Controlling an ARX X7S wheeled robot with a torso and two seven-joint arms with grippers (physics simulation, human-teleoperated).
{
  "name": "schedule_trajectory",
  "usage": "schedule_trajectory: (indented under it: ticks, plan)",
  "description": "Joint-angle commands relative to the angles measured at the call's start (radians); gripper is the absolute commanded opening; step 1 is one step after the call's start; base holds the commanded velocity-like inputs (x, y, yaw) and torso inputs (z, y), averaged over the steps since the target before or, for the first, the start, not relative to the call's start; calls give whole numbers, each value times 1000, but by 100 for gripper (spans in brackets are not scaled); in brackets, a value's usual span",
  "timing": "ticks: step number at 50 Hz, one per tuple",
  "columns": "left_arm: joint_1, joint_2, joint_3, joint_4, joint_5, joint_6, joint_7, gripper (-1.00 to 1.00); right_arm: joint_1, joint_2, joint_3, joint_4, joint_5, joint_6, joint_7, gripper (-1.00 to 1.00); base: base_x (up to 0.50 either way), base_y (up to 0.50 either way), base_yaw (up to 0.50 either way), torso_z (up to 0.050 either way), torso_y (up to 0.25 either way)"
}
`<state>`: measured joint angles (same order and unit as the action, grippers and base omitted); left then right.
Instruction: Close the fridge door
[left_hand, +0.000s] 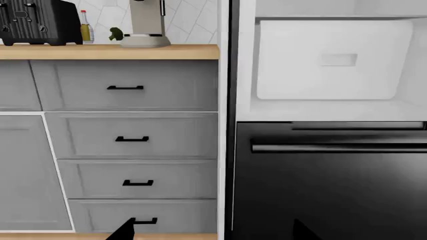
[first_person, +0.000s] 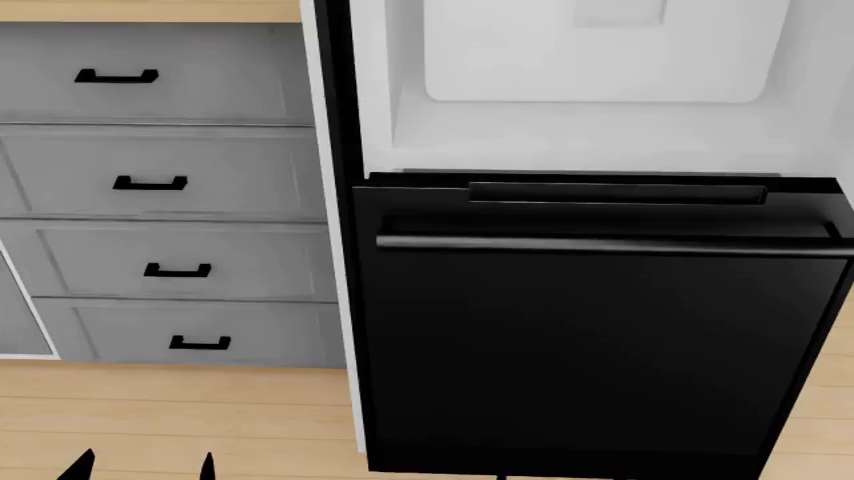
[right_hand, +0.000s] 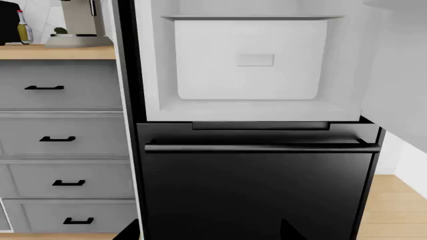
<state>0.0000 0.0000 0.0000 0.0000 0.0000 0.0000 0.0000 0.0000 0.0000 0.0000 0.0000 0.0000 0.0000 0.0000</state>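
Fridge door (right_hand: 400, 85) open | freezer drawer (right_hand: 257, 185) below | claws spread, empty

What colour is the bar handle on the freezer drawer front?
Glossy black, matching the freezer drawer front; the bar handle shows best in the right wrist view.

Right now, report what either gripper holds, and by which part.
Nothing is held. Left gripper and right gripper hang open, clear of the fridge door.
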Motion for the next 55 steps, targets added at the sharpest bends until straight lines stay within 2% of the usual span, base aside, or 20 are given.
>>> schedule_trajectory:
  ticks: [1, 15, 32, 41, 43, 55]
  plan:
    - [6, -32, 38, 11, -32, -4, -39, 100, 0, 9, -5, 0, 9, 0, 13, 100, 0, 0, 0, 0, 0]
    - [17, -61, 66, 37, -32, -3, -102, 100, 3, 51, -58, -38, 33, 22, 84, 100, 0, 0, 0, 0, 0]
    - [55, -87, 95, 103, -40, 34, -136, 100, -8, 80, -77, -95, 75, 61, 104, 100, -494, 19, 0, 0, 0]
    - [62, -99, 101, 98, -5, 66, -183, 100, -15, 91, -98, -106, 77, 60, 113, 100, -480, -315, 0, 0, 0]
    - [64, -98, 96, 102, -56, 51, -163, 100, -15, 93, -102, -108, 80, 60, 113, 100, -332, -455, 0, 0, 0]
    - [72, -116, 103, 93, -40, 87, -196, 100, -13, 106, -113, -101, 114, 54, 115, 100, -240, -493, 0, 0, 0]
